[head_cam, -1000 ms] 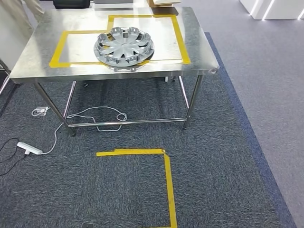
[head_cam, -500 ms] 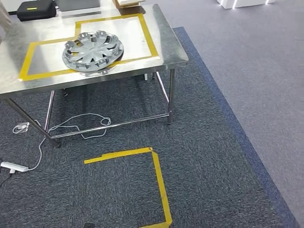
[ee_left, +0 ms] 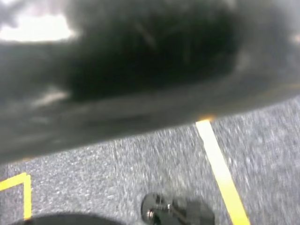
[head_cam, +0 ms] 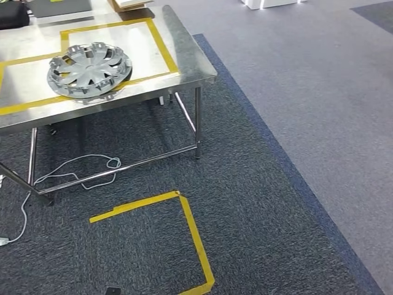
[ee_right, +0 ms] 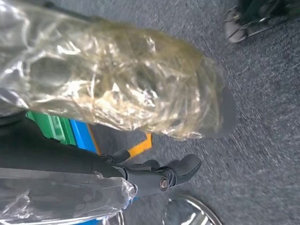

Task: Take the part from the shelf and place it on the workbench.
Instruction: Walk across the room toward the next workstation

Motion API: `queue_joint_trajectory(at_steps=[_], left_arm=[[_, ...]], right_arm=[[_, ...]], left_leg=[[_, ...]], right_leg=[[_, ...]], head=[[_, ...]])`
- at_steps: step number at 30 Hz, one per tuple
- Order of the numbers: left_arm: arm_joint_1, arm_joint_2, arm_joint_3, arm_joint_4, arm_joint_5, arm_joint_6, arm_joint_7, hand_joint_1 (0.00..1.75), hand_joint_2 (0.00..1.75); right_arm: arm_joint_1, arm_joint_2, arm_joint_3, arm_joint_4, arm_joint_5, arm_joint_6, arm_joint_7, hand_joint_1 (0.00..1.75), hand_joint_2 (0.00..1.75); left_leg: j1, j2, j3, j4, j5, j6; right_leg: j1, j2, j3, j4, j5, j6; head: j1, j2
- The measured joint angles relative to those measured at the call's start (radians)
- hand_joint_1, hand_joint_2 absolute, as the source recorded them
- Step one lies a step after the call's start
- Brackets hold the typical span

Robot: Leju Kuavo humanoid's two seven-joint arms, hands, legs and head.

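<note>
In the head view, a silver wheel cover [head_cam: 89, 70] lies flat in the upper left of the frame on a table [head_cam: 185, 58] of brushed steel. It is round, with curved spokes and a notched rim, and it straddles the near strip of a yellow tape outline [head_cam: 159, 44] stuck to the tabletop. A dark case [head_cam: 13, 15] sits at the table's far left corner, and a flat tan item [head_cam: 129, 5], cut by the top edge, lies at its back. Below the top, thin steel legs and a crossbar stand on dark speckled carpet [head_cam: 260, 233], where a pale cable [head_cam: 78, 169] loops under the table. At lower centre, yellow floor tape [head_cam: 185, 221] marks a corner of a square. To the right, a blue border strip separates the dark carpet from lighter grey flooring [head_cam: 324, 92].

The left wrist view adds only a blurred dark mass over grey carpet with yellow tape lines; the left hand cannot be made out there, so whether it holds anything I cannot tell.

The right wrist view shows what the head view lacks: the right hand [ee_right: 155, 176], with dark fingers [ee_right: 185, 166] stretched out and crinkled clear plastic wrap [ee_right: 116, 84] over its grey cover. Nothing is in its grasp.
</note>
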Motion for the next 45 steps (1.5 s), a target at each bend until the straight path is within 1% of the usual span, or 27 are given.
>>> queue_joint_trajectory(at_steps=[2,3,5,7,9,11,13,15,17,18,19,20,22,24,26,27,29,31,32,33,34,36,38,39,41,43,45], left_arm=[[0.002,0.0,0.0,0.0,0.0,0.0,0.0,0.0,0.0],[0.002,0.0,0.0,0.0,0.0,0.0,0.0,0.0,0.0],[0.0,0.0,0.0,0.0,0.0,0.0,0.0,0.0,0.0],[0.0,-0.001,0.0,0.0,0.0,0.0,0.0,0.0,0.0],[-0.001,-0.001,0.0,0.0,0.001,0.0,0.0,0.0,0.0],[-0.002,-0.001,0.001,0.0,0.004,-0.002,-0.003,0.0,0.0],[-0.003,0.0,0.001,0.0,0.009,-0.006,-0.006,0.0,0.0],[-0.001,0.001,0.003,0.0,0.013,-0.009,-0.009,0.0,0.0],[0.003,0.002,0.004,0.0,0.013,-0.009,-0.009,0.0,0.0],[0.005,0.003,0.005,0.0,0.013,-0.009,-0.008,0.0,0.0],[0.007,0.003,0.005,0.0,0.012,-0.009,-0.006,0.0,0.0],[0.008,0.004,0.005,0.0,0.01,-0.01,-0.003,0.0,0.0],[0.009,0.005,0.006,0.0,0.004,-0.011,0.002,0.0,0.0],[0.01,0.005,0.007,0.0,0.0,-0.011,0.006,0.0,0.0],[0.011,0.004,0.008,0.0,-0.001,-0.011,0.007,0.0,0.0],[0.01,0.004,0.008,-0.001,-0.001,-0.011,0.008,0.0,0.0],[0.01,0.003,0.009,-0.001,-0.002,-0.011,0.008,0.0,0.0],[0.013,0.003,0.01,-0.001,-0.003,-0.011,0.008,0.0,0.0],[0.015,0.003,0.011,-0.001,-0.004,-0.011,0.008,0.0,0.0],[0.016,0.003,0.012,-0.001,-0.005,-0.011,0.009,0.0,0.0],[0.016,0.003,0.012,-0.001,-0.006,-0.011,0.011,0.0,0.0],[0.014,0.003,0.014,-0.001,-0.008,-0.013,0.013,0.0,0.0],[0.014,0.002,0.015,-0.002,-0.008,-0.016,0.011,0.0,0.0],[0.013,0.002,0.015,-0.002,-0.008,-0.018,0.008,0.0,0.0],[0.011,0.003,0.016,-0.002,-0.011,-0.023,0.001,0.0,0.0],[0.008,0.003,0.016,-0.003,-0.015,-0.025,-0.002,0.0,0.0],[0.008,0.003,0.017,-0.003,-0.017,-0.027,-0.003,0.0,0.0]], right_arm=[[0.0,0.0,0.0,0.0,0.0,0.0,0.0,0.0,0.0],[0.001,0.0,0.0,0.0,0.0,0.0,0.0,0.0,0.0],[0.003,-0.001,-0.001,0.0,0.0,0.0,0.0,0.0,0.0],[0.002,-0.001,-0.001,0.0,0.0,0.0,0.0,0.0,0.0],[0.0,-0.001,-0.001,0.0,0.002,0.0,-0.01,0.0,0.0],[0.0,-0.001,-0.001,0.001,0.007,0.0,-0.04,0.0,0.0],[-0.002,0.0,0.0,0.002,0.014,0.0,-0.068,0.0,0.0],[-0.005,0.0,0.0,0.005,0.018,0.0,-0.077,0.0,0.0],[-0.006,0.0,0.001,0.008,0.02,0.0,-0.079,0.0,0.0],[-0.005,0.0,0.001,0.01,0.021,0.0,-0.079,0.0,0.0],[-0.005,0.0,0.001,0.012,0.024,0.0,-0.077,0.0,0.0],[-0.004,0.0,0.002,0.014,0.027,0.0,-0.074,0.0,0.0],[-0.005,0.001,0.003,0.018,0.036,0.0,-0.065,0.0,0.0],[-0.005,0.001,0.003,0.021,0.041,0.0,-0.059,0.0,0.0],[-0.002,0.001,0.003,0.023,0.042,0.0,-0.056,0.0,0.0],[-0.001,0.0,0.003,0.024,0.042,0.0,-0.056,0.0,0.0],[-0.002,-0.001,0.003,0.026,0.042,0.0,-0.055,0.0,0.0],[-0.003,-0.002,0.004,0.027,0.043,0.0,-0.055,0.0,0.0],[-0.003,-0.002,0.004,0.027,0.043,0.001,-0.054,0.0,0.0],[-0.002,-0.002,0.004,0.027,0.044,0.002,-0.053,0.0,0.0],[-0.001,-0.002,0.003,0.028,0.045,0.003,-0.051,0.0,0.0],[0.0,-0.002,0.004,0.028,0.051,0.008,-0.048,0.0,0.0],[-0.002,-0.002,0.006,0.03,0.061,0.016,-0.045,0.0,0.0],[-0.003,-0.002,0.007,0.032,0.066,0.02,-0.043,0.0,0.0],[-0.002,-0.002,0.009,0.036,0.076,0.026,-0.04,0.0,0.0],[-0.002,-0.002,0.012,0.039,0.083,0.031,-0.037,0.0,0.0],[-0.003,-0.001,0.017,0.042,0.086,0.034,-0.037,0.0,0.0]], left_leg=[[-0.001,0.028,-0.001,0.001,-0.001,0.0],[-0.002,0.04,-0.001,0.001,-0.002,-0.001],[-0.002,0.061,0.003,0.001,-0.004,-0.005],[-0.006,0.077,0.009,0.002,-0.009,-0.013],[-0.01,0.09,0.013,0.003,-0.012,-0.023],[-0.008,0.099,0.017,0.005,-0.015,-0.034],[-0.003,0.071,0.006,0.042,-0.048,-0.045],[0.0,0.024,-0.043,0.158,-0.118,-0.051],[0.0,0.008,-0.1,0.282,-0.165,-0.052],[0.0,0.006,-0.112,0.3,-0.158,-0.051],[0.0,0.003,-0.104,0.276,-0.129,-0.048],[0.0,-0.005,-0.082,0.218,-0.086,-0.045],[0.002,-0.047,-0.028,0.084,-0.02,-0.037],[0.003,-0.074,-0.007,0.025,-0.008,-0.033],[0.001,-0.06,-0.007,0.017,-0.007,-0.029],[0.002,-0.05,-0.006,0.013,-0.004,-0.024],[0.005,-0.024,-0.005,0.005,0.0,-0.012],[0.002,0.004,-0.005,0.004,-0.001,-0.006],[0.001,0.019,-0.005,0.005,-0.002,-0.006],[0.0,0.032,-0.005,0.005,-0.003,-0.007],[0.0,0.044,-0.005,0.005,-0.003,-0.008],[-0.001,0.065,0.0,0.005,-0.007,-0.013],[-0.006,0.082,0.006,0.008,-0.012,-0.023],[-0.009,0.089,0.007,0.009,-0.014,-0.028],[-0.009,0.102,0.011,0.009,-0.015,-0.038],[-0.004,0.083,0.007,0.03,-0.036,-0.05],[0.0,0.035,-0.033,0.128,-0.099,-0.057]], right_leg=[[-0.004,-0.01,-0.05,0.11,-0.041,0.008],[-0.005,-0.013,-0.05,0.115,-0.033,0.01],[-0.006,-0.031,0.016,0.001,0.029,0.009],[-0.004,-0.069,0.092,-0.134,0.075,-0.002],[0.0,-0.082,0.114,-0.177,0.083,-0.016],[-0.001,-0.063,0.11,-0.178,0.087,-0.029],[-0.004,-0.043,0.112,-0.182,0.094,-0.042],[-0.005,-0.023,0.113,-0.184,0.099,-0.051],[-0.004,0.001,0.111,-0.183,0.1,-0.053],[-0.003,0.014,0.111,-0.182,0.1,-0.053],[-0.003,0.029,0.112,-0.18,0.1,-0.053],[-0.003,0.042,0.112,-0.178,0.1,-0.052],[-0.002,0.067,0.109,-0.173,0.099,-0.048],[-0.003,0.087,0.099,-0.169,0.101,-0.037],[-0.006,0.102,0.088,-0.171,0.105,-0.023],[-0.006,0.093,0.082,-0.167,0.101,-0.017],[-0.005,0.044,0.048,-0.105,0.058,-0.007],[-0.006,-0.001,-0.017,0.035,-0.015,0.002],[-0.007,-0.008,-0.045,0.095,-0.038,0.005],[-0.008,-0.012,-0.057,0.125,-0.043,0.007],[-0.008,-0.015,-0.046,0.11,-0.027,0.008],[-0.007,-0.044,0.033,-0.029,0.037,0.005],[-0.004,-0.075,0.102,-0.148,0.075,-0.006],[-0.003,-0.081,0.112,-0.168,0.078,-0.012],[0.0,-0.063,0.106,-0.168,0.081,-0.025],[-0.002,-0.045,0.105,-0.171,0.086,-0.038],[-0.005,-0.026,0.109,-0.174,0.092,-0.049]], head=[[0.0,0.0],[0.001,0.0],[0.001,0.0],[0.0,0.0],[-0.003,0.0],[-0.003,0.0],[-0.007,0.0],[-0.012,0.0],[-0.013,0.0],[-0.013,0.0],[-0.013,0.0],[-0.013,0.0],[-0.013,0.0],[-0.013,0.0],[-0.013,0.0],[-0.012,0.0],[-0.005,0.0],[0.0,0.0],[0.0,0.0],[0.0,0.0],[0.001,0.0],[0.001,0.0],[0.0,0.0],[-0.001,0.0],[-0.002,0.0],[-0.004,0.0],[-0.009,0.0]])
